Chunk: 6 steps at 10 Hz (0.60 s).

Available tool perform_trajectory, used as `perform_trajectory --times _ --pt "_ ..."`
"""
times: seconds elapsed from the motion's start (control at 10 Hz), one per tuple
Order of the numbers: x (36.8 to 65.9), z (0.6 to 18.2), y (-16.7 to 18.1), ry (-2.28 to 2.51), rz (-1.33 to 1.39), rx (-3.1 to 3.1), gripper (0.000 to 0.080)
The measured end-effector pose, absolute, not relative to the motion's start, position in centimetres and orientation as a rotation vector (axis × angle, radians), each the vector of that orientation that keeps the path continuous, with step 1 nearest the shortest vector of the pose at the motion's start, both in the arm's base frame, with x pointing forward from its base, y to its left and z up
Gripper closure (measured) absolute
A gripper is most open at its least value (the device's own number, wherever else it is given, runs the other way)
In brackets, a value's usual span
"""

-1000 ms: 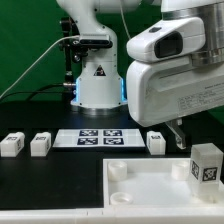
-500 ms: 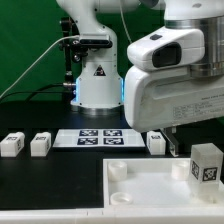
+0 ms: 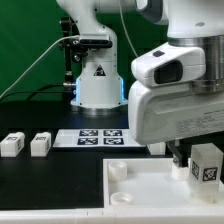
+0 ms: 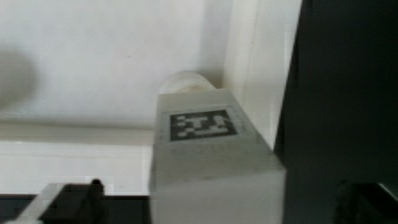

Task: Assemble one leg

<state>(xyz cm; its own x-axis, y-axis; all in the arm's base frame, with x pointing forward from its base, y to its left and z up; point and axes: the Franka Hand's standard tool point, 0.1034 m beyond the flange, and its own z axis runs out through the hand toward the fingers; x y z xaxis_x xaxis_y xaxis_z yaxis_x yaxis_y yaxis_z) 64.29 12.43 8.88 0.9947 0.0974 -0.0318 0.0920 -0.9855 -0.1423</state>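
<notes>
Leg (image 3: 207, 165): small white block, black-and-white tag on one face. Stands upright on white panel (image 3: 140, 185), near its front edge, exterior view's right. End effector (image 4: 217, 200) wide, straddling leg, gaps both sides. Loose blocks (image 3: 40, 143) well apart on table (image 3: 50, 180).

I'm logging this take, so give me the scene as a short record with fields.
gripper: open, jaws on either side of the leg, no contact visible in the wrist view
leg: upright on the white panel, tag facing the exterior camera
white panel: flat at the front, round socket showing
spare legs: two on the table at the exterior view's left, a third leg partly hidden by the arm
marker board: flat behind the panel
</notes>
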Motion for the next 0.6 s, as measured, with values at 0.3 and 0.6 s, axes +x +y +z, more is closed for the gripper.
perform_trajectory --times 0.3,0.6 --pt "64.27 8.89 12.59 -0.074 0.064 -2.992 0.0264" --pt "64.29 8.87 12.45 0.399 0.1 -2.967 0.0484"
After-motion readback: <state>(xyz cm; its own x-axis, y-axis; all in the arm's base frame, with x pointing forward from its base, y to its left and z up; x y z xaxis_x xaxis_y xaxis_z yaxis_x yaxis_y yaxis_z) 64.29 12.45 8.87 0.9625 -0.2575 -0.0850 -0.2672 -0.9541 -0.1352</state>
